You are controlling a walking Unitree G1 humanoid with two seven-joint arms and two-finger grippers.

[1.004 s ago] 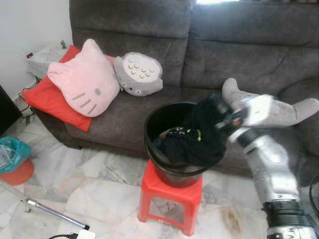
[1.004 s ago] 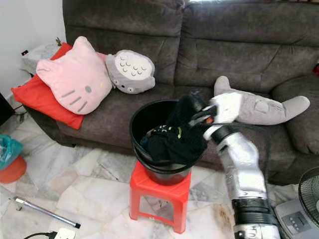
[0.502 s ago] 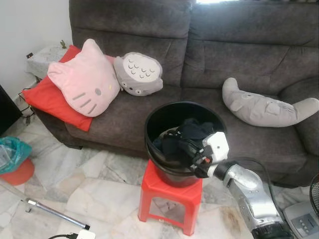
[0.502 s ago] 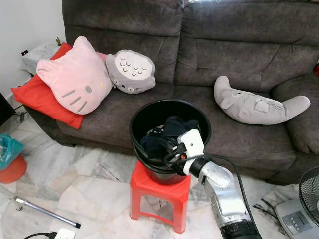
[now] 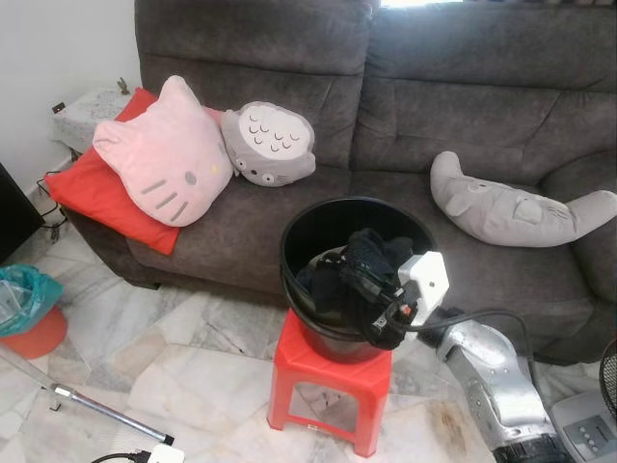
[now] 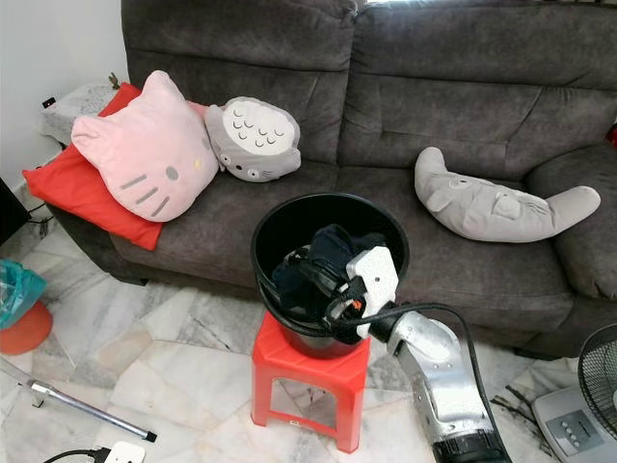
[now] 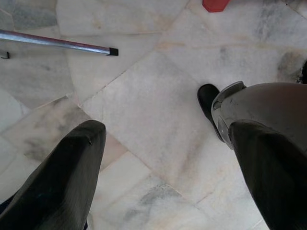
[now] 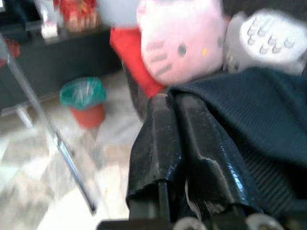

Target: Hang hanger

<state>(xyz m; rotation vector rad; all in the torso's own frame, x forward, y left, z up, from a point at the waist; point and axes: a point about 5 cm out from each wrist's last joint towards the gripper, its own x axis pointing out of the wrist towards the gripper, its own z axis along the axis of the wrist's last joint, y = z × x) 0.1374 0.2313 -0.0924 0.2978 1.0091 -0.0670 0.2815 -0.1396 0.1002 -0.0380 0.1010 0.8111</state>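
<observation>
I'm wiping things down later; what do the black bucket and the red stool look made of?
The round black bucket looks like smooth moulded plastic: its rim shows a slight sheen. The small red stool also looks like plastic, one uniform glossy piece, though neither is certain.

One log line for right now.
right hand: shut, at clothes in bucket | left hand: open, idle over floor | bucket on stool
</observation>
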